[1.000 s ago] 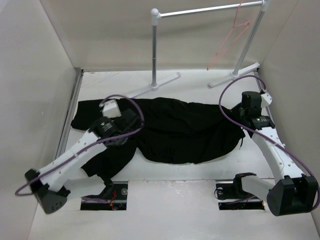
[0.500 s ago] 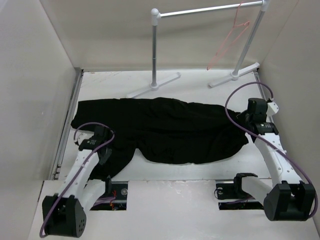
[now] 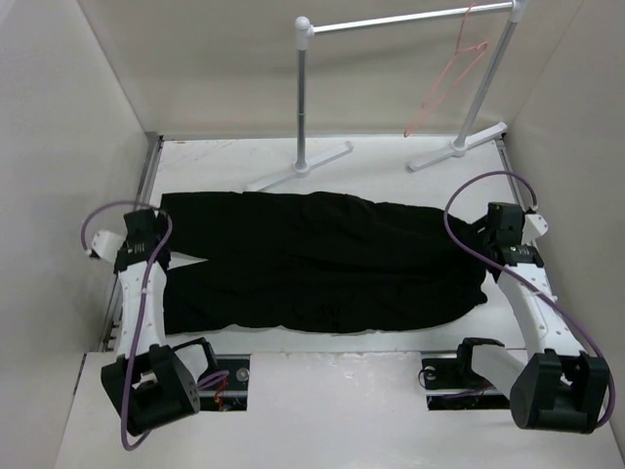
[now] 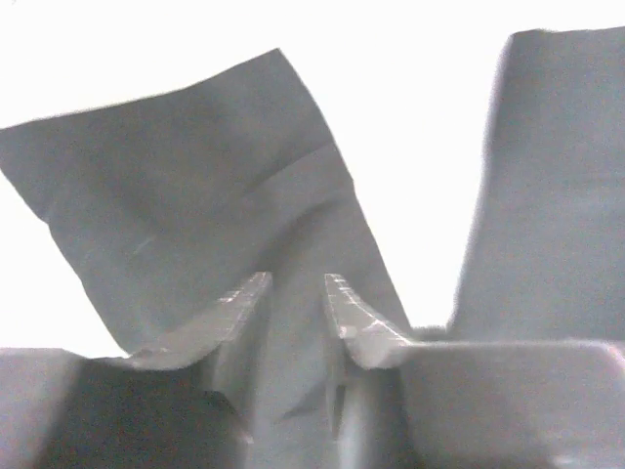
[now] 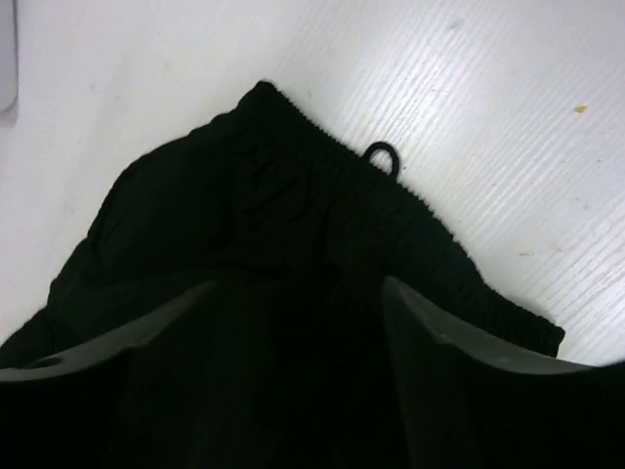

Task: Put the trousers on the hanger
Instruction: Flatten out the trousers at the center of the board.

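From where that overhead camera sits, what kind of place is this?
Probably a robot test booth: bare white walls box in a table, a left arm and right arm are bolted at its near edge, and the props are black trousers, a clothes rack and a pink hanger.

trousers [image 3: 312,259]: plain black, no pattern; washed-out grey in the left wrist view
hanger [image 3: 441,90]: pink-red wire
clothes rack [image 3: 305,98]: grey metal tubes, white joints and feet
bench [image 3: 391,161]: white, finely ribbed in the right wrist view
left arm [image 3: 142,293], right arm [image 3: 532,303]: white links, black joints and bases
cables [image 3: 498,175]: purple
walls [image 3: 195,68]: pale beige, plain
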You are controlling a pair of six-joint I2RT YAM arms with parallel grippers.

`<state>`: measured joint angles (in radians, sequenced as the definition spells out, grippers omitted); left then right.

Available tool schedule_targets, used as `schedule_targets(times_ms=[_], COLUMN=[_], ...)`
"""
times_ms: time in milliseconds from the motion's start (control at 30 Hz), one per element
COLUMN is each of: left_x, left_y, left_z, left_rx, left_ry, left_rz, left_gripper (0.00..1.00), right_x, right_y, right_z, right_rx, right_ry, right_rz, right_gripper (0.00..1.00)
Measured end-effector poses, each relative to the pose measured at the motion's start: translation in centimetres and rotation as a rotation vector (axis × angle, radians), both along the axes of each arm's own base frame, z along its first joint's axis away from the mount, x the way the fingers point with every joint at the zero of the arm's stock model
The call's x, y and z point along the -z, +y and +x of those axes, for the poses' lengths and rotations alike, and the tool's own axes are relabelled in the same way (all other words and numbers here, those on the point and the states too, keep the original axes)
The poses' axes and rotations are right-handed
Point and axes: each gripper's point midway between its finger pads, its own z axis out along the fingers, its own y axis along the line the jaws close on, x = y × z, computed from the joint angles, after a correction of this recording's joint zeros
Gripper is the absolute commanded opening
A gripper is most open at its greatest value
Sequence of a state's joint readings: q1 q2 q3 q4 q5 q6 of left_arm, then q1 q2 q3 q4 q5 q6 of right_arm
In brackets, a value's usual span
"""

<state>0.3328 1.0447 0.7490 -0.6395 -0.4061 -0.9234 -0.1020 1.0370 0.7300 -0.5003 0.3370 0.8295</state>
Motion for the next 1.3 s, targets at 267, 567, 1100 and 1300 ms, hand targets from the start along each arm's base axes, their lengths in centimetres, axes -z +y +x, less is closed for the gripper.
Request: schedule_targets(times_ms=[267, 567, 1100, 1300], left_x=[-9.4, -4.4, 7.9, 7.3], left_y=[-6.8, -29.8, -32.9, -25.5], left_z=[7.0, 7.2, 2.2, 4.1], left_rx=[0.352, 1.036, 1.104, 0.874], left_ry=[-0.274, -0.203, -0.004, -0.075], left_rz=[0.136, 0.020, -0.087, -0.116], left_gripper=[0.47, 0.43, 0.43, 0.50], right_x=[-4.5, 1.8, 10.5, 3.1], right_y=[3.8, 10.3, 17.7, 22.1], right_z=[-2.3, -9.1, -14.1, -11.1], right_rx=[-0.164, -0.360, -0.504, -0.692], right_ry=[-0.106, 0.082, 0.488, 0.330], right_rz=[-0.039, 0.110, 0.155, 0.149], right_gripper=[0.17, 0.43, 0.38, 0.75])
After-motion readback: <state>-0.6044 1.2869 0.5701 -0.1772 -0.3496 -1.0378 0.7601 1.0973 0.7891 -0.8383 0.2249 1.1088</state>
